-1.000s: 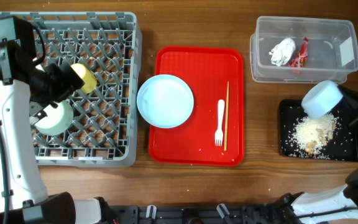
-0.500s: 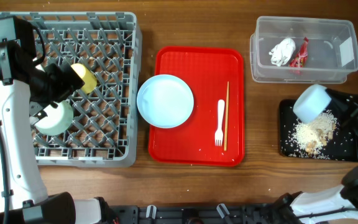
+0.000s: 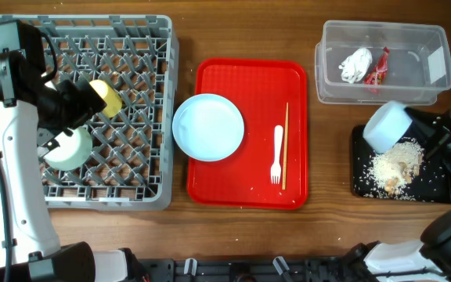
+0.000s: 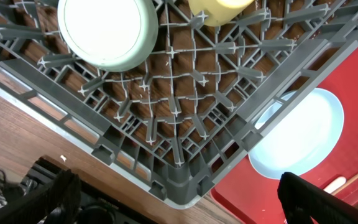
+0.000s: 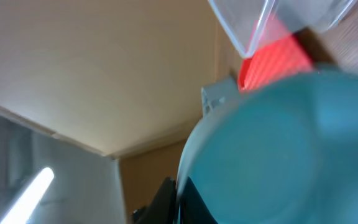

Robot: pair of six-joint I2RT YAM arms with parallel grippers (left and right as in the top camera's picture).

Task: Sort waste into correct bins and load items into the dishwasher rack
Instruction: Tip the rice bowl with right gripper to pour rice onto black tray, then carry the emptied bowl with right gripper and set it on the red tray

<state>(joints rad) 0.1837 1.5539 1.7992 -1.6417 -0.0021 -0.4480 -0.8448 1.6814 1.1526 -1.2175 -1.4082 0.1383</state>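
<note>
Left gripper (image 4: 182,200): spread wide, empty, above grey lattice dishwasher rack (image 3: 164,157).
Rack: mint bowl (image 3: 69,149) and yellow cup (image 3: 106,97) inside.
Red serving tray (image 3: 249,192): light blue round plate (image 3: 208,127) overhangs left edge, near rack; white plastic fork (image 3: 276,154), wooden chopstick (image 3: 286,145).
Gap: bare wood right of tray.
Clear plastic tub (image 3: 438,86): white tissue (image 3: 356,65), red wrapper (image 3: 380,69).
Right gripper (image 3: 417,129): clamped on tilted white bowl (image 3: 387,125) at flat black tray's (image 3: 445,189) left edge; beige scraps (image 3: 394,166) on tray.

overhead: fixed above, looks straight down on the desk (image 3: 327,223); wide shot with rack (image 3: 108,201) left, red tray (image 3: 249,180) centre, tub (image 3: 409,59) and black tray (image 3: 441,184) right.
left wrist: close over the rack corner nearest the plate (image 4: 297,137), facing down; mint bowl (image 4: 107,31) and yellow cup (image 4: 219,9) at the top edge.
right wrist: tilted up toward wall and ceiling, hard against the pale bowl (image 5: 284,149), blurred.
overhead + left wrist: rack corner, mint bowl, yellow cup, plate.
overhead + right wrist: pale bowl, tub corner, red tray.
</note>
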